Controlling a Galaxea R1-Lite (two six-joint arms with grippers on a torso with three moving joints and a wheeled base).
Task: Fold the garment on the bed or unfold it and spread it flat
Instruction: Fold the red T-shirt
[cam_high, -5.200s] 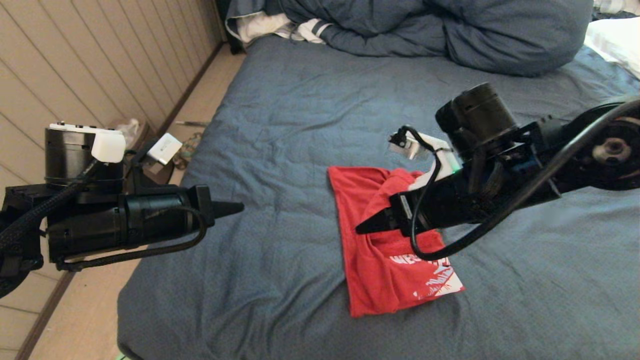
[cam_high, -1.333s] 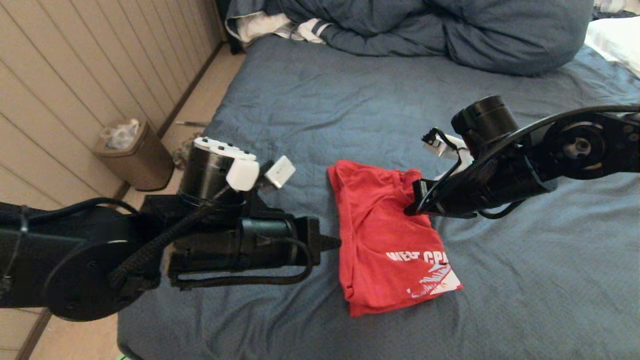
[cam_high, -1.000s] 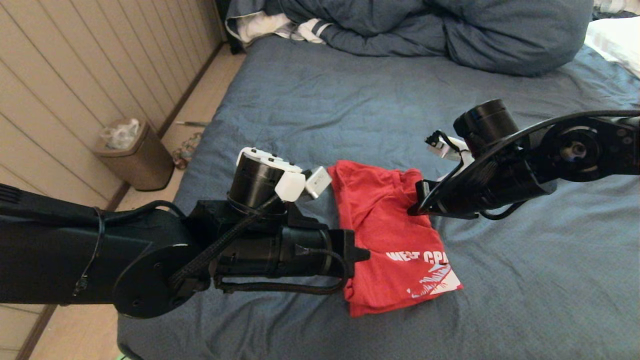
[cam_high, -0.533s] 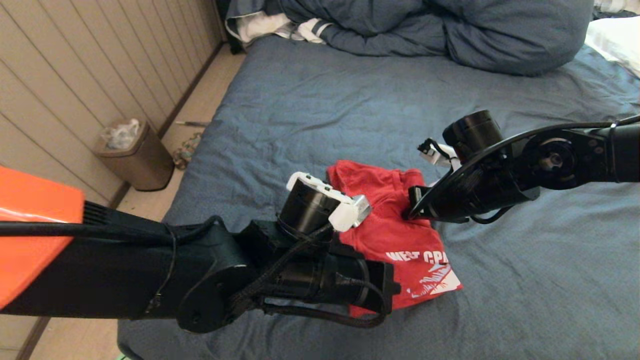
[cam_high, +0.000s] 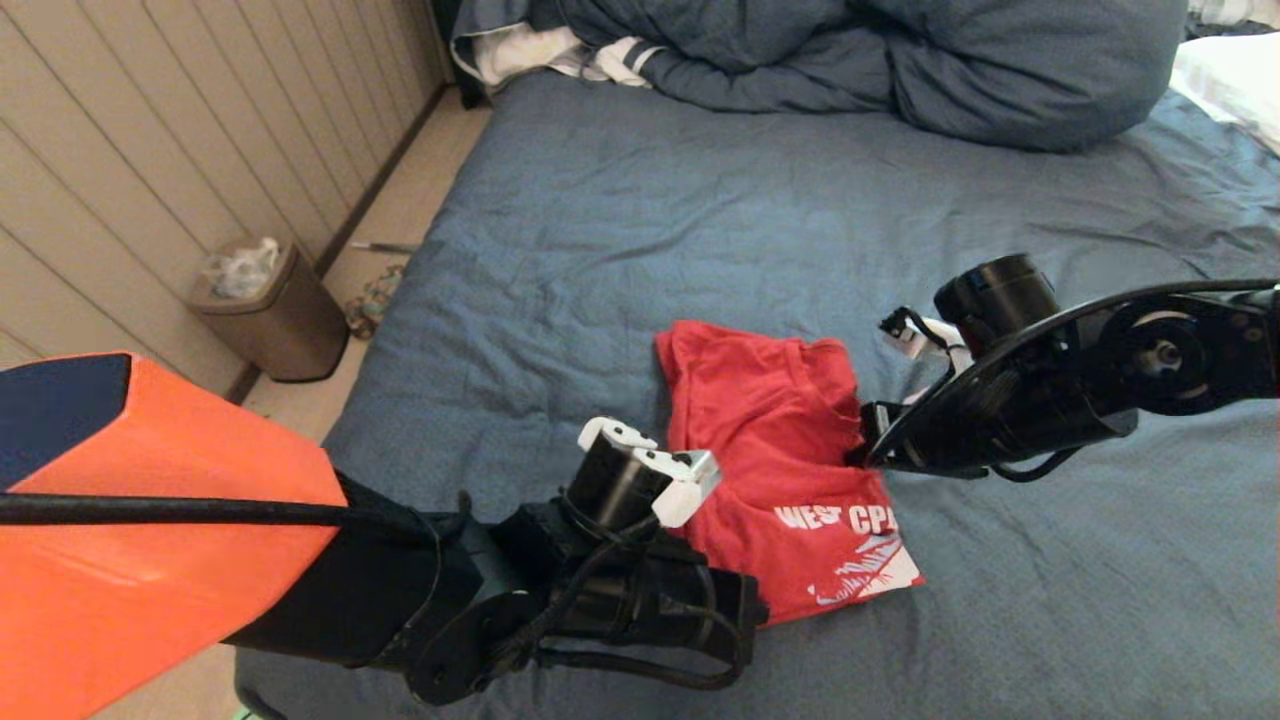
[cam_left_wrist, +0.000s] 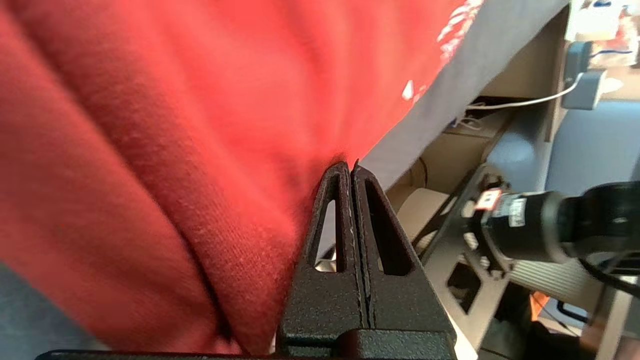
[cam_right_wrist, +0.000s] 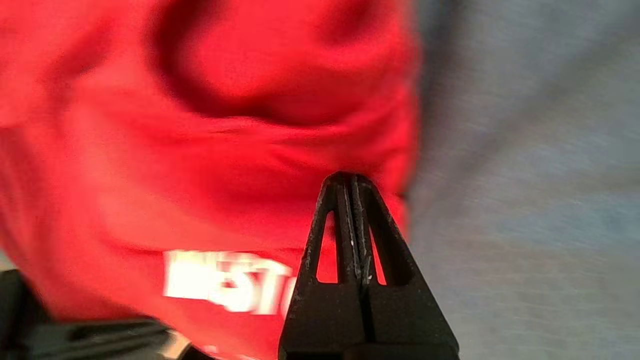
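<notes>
Your garment (cam_high: 775, 440), a red T-shirt, lies bunched and partly folded on the bed (cam_high: 620, 230), slightly right of centre and in the lower half of the head view. White lettering and a white graphic face up at its lower right corner; the rest shows plain red with soft creases.

Your left gripper (cam_left_wrist: 351, 170) sits at the lower centre of the head view, at the shirt's lower left edge. In the left wrist view its two fingers are pressed together with no gap, the tips against the red cloth at its border. You cannot tell from these views whether any fabric is caught between them.

Your right gripper (cam_right_wrist: 348, 178) enters from the right of the head view and meets the shirt's right edge at about mid-height. In the right wrist view its fingers are likewise fully closed, tips at or over the red fabric near its boundary with the blue sheet. No cloth is visibly pinched.

A bunched blue duvet (cam_high: 900, 60) fills the top of the head view. A waste bin (cam_high: 270, 310) stands on the floor at left.
</notes>
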